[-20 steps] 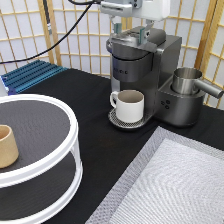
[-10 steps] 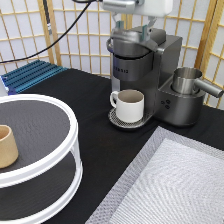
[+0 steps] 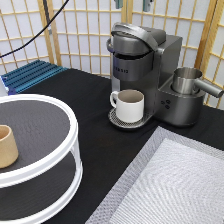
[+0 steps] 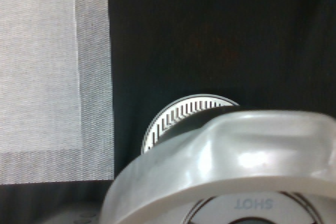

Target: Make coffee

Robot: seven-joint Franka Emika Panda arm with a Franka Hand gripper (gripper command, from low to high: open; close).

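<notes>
The grey coffee machine stands at the back of the table with its silver lid not fully down. A cream-white handled mug sits on the machine's drip tray under the spout. Only the two tips of my gripper show, at the exterior view's top edge, straight above the lid, apart and holding nothing. The wrist view looks down on the lid and part of the drip tray. The coffee pod is not in view.
A steel jug with a handle sits on the machine's side. A tan handleless cup stands on a white two-tier round stand at the exterior view's left. A grey mat lies at the bottom right. A blue rack lies at the back left.
My gripper has risen from just above the machine's lid until only its fingertips remain at the exterior view's top edge. The machine, mug and cup have not moved.
</notes>
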